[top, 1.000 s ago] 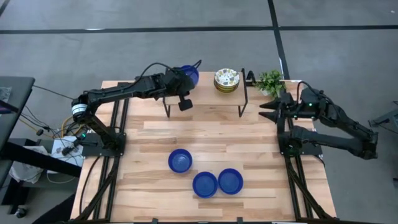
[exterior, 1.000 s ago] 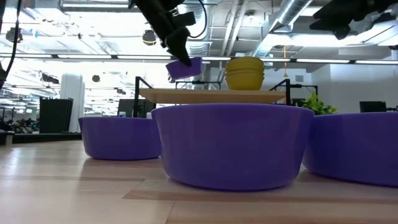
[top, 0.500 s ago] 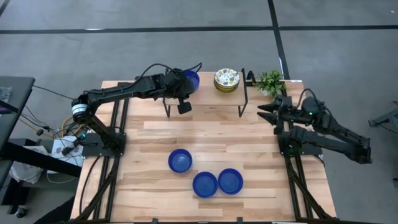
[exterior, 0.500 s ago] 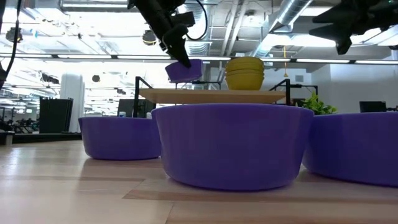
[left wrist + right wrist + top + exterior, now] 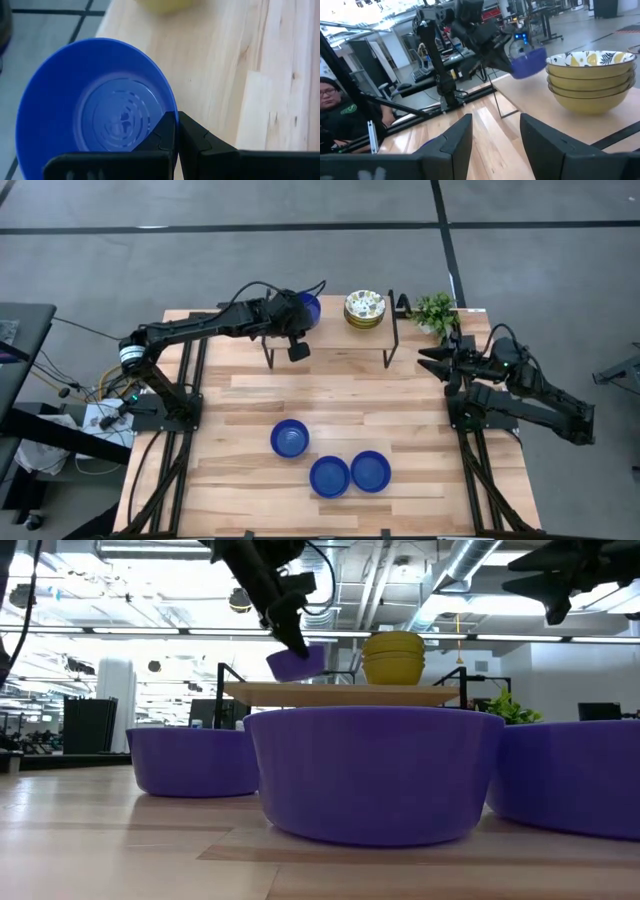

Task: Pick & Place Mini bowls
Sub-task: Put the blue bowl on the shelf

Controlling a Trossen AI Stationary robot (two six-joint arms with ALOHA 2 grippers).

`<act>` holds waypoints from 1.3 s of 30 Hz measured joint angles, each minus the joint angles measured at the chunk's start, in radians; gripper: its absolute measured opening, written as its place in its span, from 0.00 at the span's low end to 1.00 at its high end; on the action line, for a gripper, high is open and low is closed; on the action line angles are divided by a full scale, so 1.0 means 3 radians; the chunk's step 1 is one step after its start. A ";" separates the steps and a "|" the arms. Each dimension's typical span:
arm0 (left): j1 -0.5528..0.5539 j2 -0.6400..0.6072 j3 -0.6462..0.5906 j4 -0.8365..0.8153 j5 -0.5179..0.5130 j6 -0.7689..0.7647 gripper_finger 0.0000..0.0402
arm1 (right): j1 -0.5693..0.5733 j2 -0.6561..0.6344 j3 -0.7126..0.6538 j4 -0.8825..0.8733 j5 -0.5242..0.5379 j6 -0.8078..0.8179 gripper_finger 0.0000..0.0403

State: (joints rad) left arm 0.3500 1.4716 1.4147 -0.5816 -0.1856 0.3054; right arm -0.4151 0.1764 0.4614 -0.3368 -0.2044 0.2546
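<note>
My left gripper (image 5: 297, 320) is shut on a cobalt blue mini bowl (image 5: 306, 305) over the left end of the raised wooden shelf (image 5: 330, 342). In the low view this bowl (image 5: 297, 664) hangs tilted just above the shelf top (image 5: 340, 693). A stack of floral mini bowls (image 5: 365, 309) rests on the shelf to its right. Three more blue bowls (image 5: 290, 438), (image 5: 329, 476), (image 5: 370, 471) sit base down on the table. My right gripper (image 5: 428, 360) is open and waits past the shelf's right end. My left gripper pinches the blue bowl's rim (image 5: 169, 107), one finger inside the bowl and one outside. The fingers (image 5: 285, 620) slant down at it from above and from the table's left. The bowl hangs tilted below them; I cannot tell whether its base touches the shelf.
A small green plant (image 5: 435, 310) stands at the table's far right corner, close to my right gripper. The shelf stands on thin black metal legs (image 5: 392, 330). Bare wood (image 5: 330, 395) lies between the shelf and the three blue bowls. A person (image 5: 332, 115) sits beyond the table.
My left gripper has come down toward the shelf and tipped, staying shut on the blue bowl. The bowl now hangs lower and more tilted, close above the shelf top. My right gripper has turned slightly in place.
</note>
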 joint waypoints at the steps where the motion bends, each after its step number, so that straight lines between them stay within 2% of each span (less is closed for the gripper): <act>1: 0.0000 0.0034 -0.0001 0.0009 -0.0001 -0.0001 0.01 | 0.0000 0.0000 0.0000 0.0001 -0.0004 0.0001 0.39; 6: -0.0001 0.0165 -0.0001 0.0018 -0.0075 -0.0001 0.01 | 0.0002 0.0000 0.0000 -0.0019 -0.0018 0.0029 0.39; 27: 0.0000 0.0150 -0.0004 0.0066 -0.0303 -0.0014 0.03 | 0.0003 0.0000 0.0000 -0.0020 -0.0021 0.0025 0.39; 39: 0.0000 0.0150 -0.0004 0.0095 -0.0305 -0.0023 0.13 | 0.0007 0.0000 0.0000 -0.0020 -0.0024 0.0027 0.39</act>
State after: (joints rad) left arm 0.3500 1.5166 1.4136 -0.5529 -0.2771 0.2984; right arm -0.4129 0.1764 0.4614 -0.3428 -0.2115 0.2626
